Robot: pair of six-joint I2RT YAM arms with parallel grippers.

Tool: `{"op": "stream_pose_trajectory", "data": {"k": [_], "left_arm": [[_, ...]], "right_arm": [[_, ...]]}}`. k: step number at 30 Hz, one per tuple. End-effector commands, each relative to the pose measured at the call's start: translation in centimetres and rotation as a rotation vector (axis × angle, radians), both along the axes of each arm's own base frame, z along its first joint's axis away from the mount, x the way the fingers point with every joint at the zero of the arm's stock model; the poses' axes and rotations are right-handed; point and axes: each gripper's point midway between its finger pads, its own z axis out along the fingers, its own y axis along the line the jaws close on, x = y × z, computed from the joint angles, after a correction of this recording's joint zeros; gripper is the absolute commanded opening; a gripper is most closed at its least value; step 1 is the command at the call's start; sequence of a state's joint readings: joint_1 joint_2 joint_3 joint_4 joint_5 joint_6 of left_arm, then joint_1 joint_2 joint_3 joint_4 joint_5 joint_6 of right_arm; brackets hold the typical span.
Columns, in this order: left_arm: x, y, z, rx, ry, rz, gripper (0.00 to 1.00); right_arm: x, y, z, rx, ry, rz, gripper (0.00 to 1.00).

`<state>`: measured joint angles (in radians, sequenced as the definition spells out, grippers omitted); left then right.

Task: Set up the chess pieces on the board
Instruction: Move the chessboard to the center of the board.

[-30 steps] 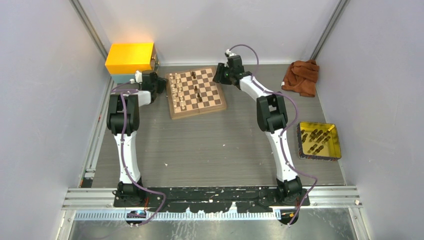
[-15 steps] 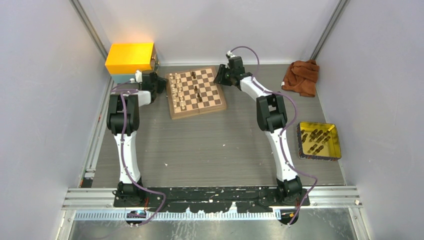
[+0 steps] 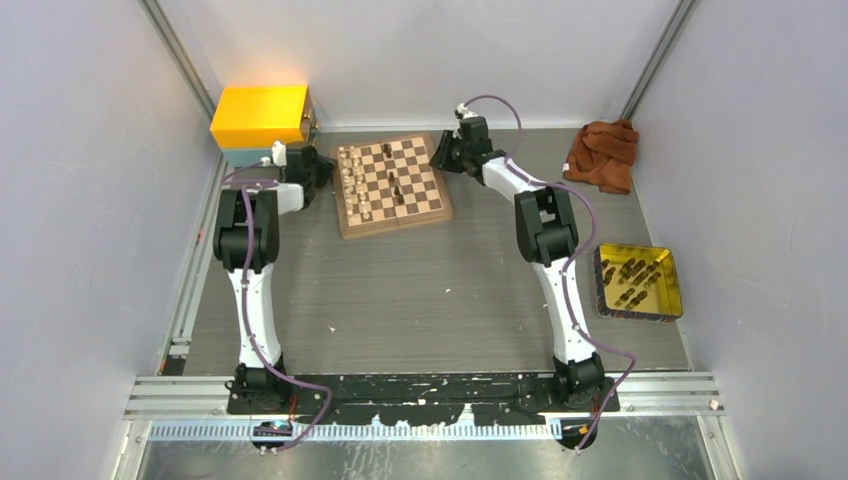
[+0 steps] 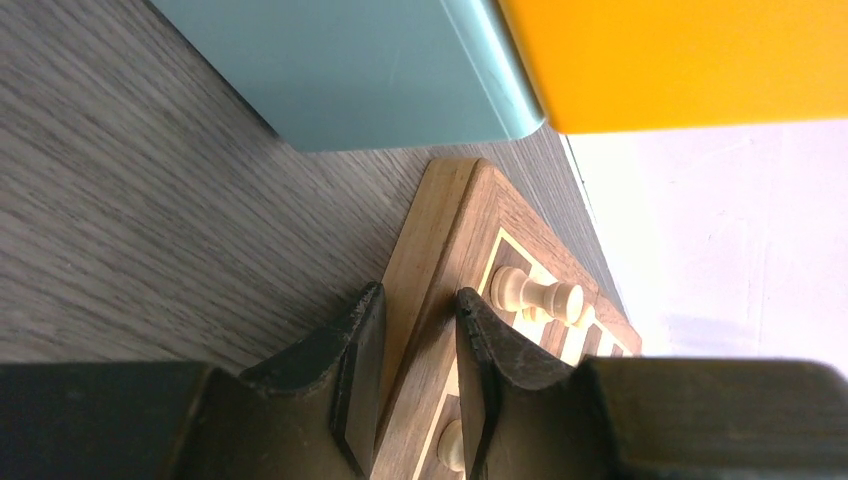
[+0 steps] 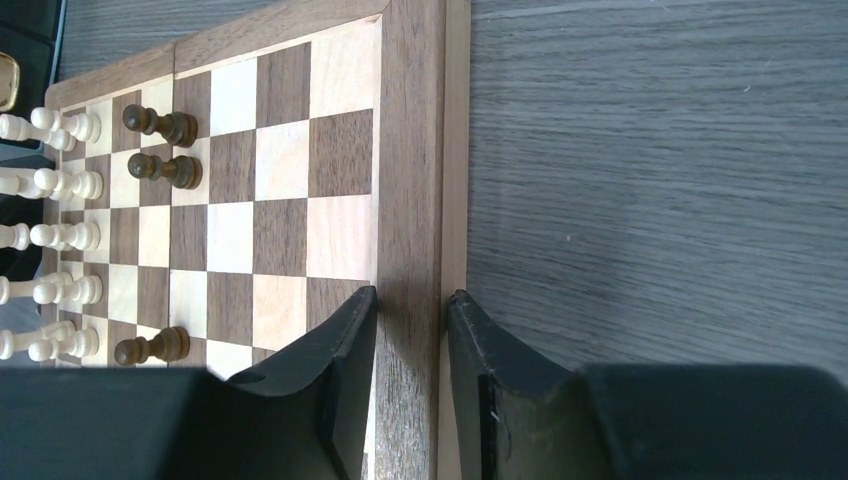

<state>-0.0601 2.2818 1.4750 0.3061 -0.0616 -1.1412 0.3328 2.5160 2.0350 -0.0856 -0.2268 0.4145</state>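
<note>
My left arm rises from its base, folds at the elbow and reaches in to the left edge of the board [image 3: 425,192]. The left gripper [image 4: 418,293] sits low there, its two fingers parted by a narrow gap and holding nothing. One finger is over the table [image 3: 420,300], the other over the board's tan border, and the rim runs up between them.

My right arm is stretched further, with its forearm angled in towards the board's far right edge. The right gripper [image 5: 411,294] straddles that border the same way, fingers slightly apart and empty. I cannot tell from either wrist view whether a pad touches the wood.

The board lies flat near the back of the table, turned a little askew. It is smooth wood with light and dark brown checks and a bevelled rim.

The chess pieces are small turned wooden shapes. The cream pieces [image 5: 60,180] stand in two crowded rows along the board's left side. Three dark pieces [image 5: 165,170] stand apart on squares nearer the middle.

More dark pieces lie in the yellow tray [image 3: 640,314], well off to the right beside my right arm.

The table has a grey, streaked wood grain. Behind the left gripper is a yellow box [image 3: 260,115] on a smooth teal base with rounded corners. A crumpled rust-brown cloth [image 3: 603,155] lies in the far right corner.
</note>
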Motion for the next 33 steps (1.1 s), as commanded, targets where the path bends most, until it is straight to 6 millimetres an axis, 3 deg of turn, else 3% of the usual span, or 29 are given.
{"op": "stream_pose_trajectory", "data": {"k": [1, 33], "left_arm": [[-5.2, -2.7, -6.1, 0.045, 0.226, -0.099, 0.31], [-9.4, -5.8, -6.2, 0.085, 0.242, -0.183, 0.27]], "right_arm": [[-3.7, 3.1, 0.6, 0.007, 0.051, 0.097, 0.29], [-7.8, 3.2, 1.1, 0.007, 0.058, 0.118, 0.25]]}}
